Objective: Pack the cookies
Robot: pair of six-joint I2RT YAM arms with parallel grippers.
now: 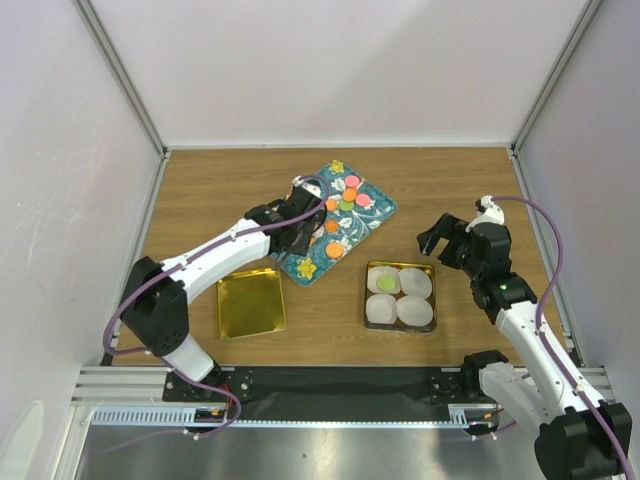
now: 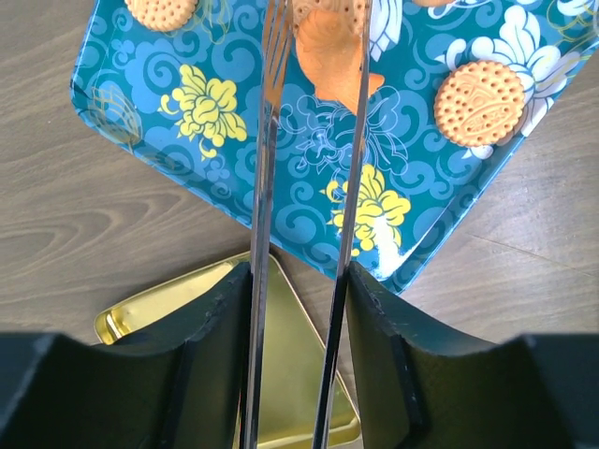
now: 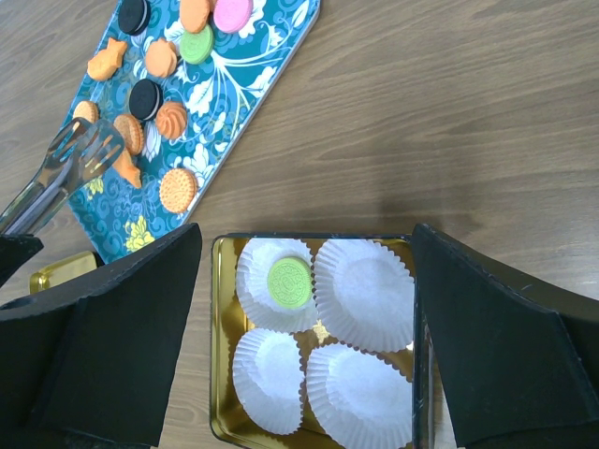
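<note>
The cookies [image 1: 345, 205] lie on a teal floral tray [image 1: 368, 225]; most are orange, some green, pink and black. My left gripper [image 1: 296, 226] [image 2: 299, 281] is shut on metal tongs [image 2: 265, 140] [image 3: 65, 168]. The tong blades reach down over an orange fish-shaped cookie [image 2: 323, 47]; whether they pinch it is unclear. A round orange cookie [image 2: 479, 103] lies to its right. One green cookie [image 1: 385, 284] [image 3: 289, 282] sits in a white paper cup in the gold tin [image 1: 400, 326] [image 3: 221, 374]. My right gripper [image 1: 440, 240] [image 3: 304, 236] hangs open above that tin, holding nothing.
The tin holds several white paper cups [image 3: 365, 281]. A gold lid [image 1: 250, 305] [image 2: 150, 313] lies on the wood table left of the tin, just below the tray's corner. White walls close in the back and both sides.
</note>
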